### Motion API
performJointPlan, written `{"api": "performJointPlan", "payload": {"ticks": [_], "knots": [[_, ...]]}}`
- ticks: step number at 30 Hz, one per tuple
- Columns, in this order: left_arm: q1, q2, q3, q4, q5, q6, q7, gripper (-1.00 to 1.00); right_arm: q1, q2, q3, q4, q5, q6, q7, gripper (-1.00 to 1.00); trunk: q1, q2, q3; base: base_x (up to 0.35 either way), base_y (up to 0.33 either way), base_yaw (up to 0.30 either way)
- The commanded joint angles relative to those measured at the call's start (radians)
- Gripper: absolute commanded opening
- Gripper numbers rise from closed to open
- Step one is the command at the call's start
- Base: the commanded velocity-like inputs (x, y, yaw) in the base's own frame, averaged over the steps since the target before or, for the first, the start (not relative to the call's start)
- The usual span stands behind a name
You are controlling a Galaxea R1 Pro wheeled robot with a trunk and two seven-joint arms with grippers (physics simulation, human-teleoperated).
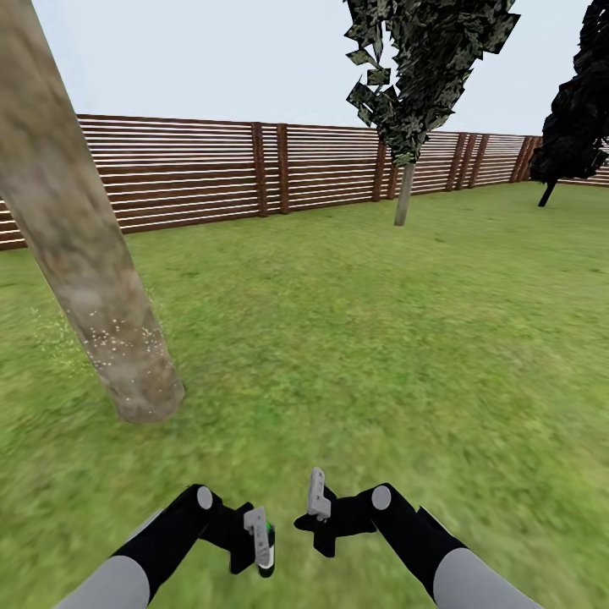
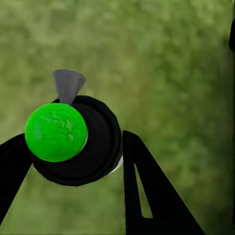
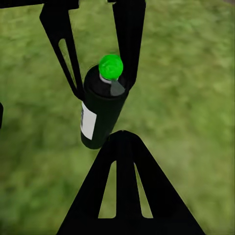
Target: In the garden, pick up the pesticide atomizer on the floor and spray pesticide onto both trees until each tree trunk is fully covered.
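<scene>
Closest of all, low between the two arms, the pesticide atomizer sits clamped in the left gripper, one of the fingers pressed against each side of its round black body. Its top glows bright green (not red), and a small grey nozzle pokes out beside that cap; from the right wrist view the bottle hangs upright with its white label facing sideways, held well above the grass.

Just to its right, the right gripper carries nothing, and whether its fingers stand apart or together I cannot tell, since its pale housing points up while the black finger in the right wrist view hides the rest. Both black forearms reach in from the near edge, wrists turned toward each other.

Beyond them the floor is blurry green lawn. Near left, a thick pale grey-brown tree trunk leans across the view, its lower part flecked with whitish specks that also scatter onto the grass beside it. Far off, right of centre, the second tree stands with a slim bare trunk under a dark blocky crown, close to the brown slatted fence. A near-black conifer stands at the far right.
</scene>
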State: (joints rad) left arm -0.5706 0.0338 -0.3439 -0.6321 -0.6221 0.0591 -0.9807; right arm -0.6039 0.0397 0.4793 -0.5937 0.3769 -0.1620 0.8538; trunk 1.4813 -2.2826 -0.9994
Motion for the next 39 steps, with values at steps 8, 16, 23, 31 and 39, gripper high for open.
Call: {"api": "performJointPlan", "payload": {"ticks": [8, 16, 23, 31, 39], "knots": [[0.0, -0.032, -0.005, 0.0, -0.001, 0.002, -0.004, -1.0, 0.0, 0.0, -0.001, 0.0, 0.011, -0.01, -0.001, -1.0, 0.0, 0.0, -0.001, 0.0, 0.0, 0.0], [0.0, -0.052, -0.007, 0.002, -0.001, 0.001, -0.007, -1.0, 0.0, 0.0, -0.001, 0.0, 0.011, -0.01, -0.001, -1.0, 0.0, 0.0, -0.001, 0.0, 0.0, 0.0], [-0.002, -0.054, -0.06, -0.008, 0.004, 0.001, -0.015, -1.0, 0.0, 0.0, -0.001, 0.0, 0.011, -0.01, -0.001, -1.0, 0.0, 0.0, -0.001, 0.0, 0.0, 0.0], [-0.005, -0.064, -0.056, -0.011, 0.011, 0.002, -0.015, -1.0, 0.0, 0.0, -0.001, 0.0, 0.011, -0.01, -0.001, -1.0, 0.0, 0.0, -0.001, 0.0, 0.0, 0.0], [-0.008, -0.069, -0.054, -0.012, 0.012, 0.003, -0.013, -1.0, 0.0, 0.0, -0.001, 0.0, 0.011, -0.01, -0.001, -1.0, 0.0, 0.0, -0.001, 0.0, 0.0, 0.0]]}}
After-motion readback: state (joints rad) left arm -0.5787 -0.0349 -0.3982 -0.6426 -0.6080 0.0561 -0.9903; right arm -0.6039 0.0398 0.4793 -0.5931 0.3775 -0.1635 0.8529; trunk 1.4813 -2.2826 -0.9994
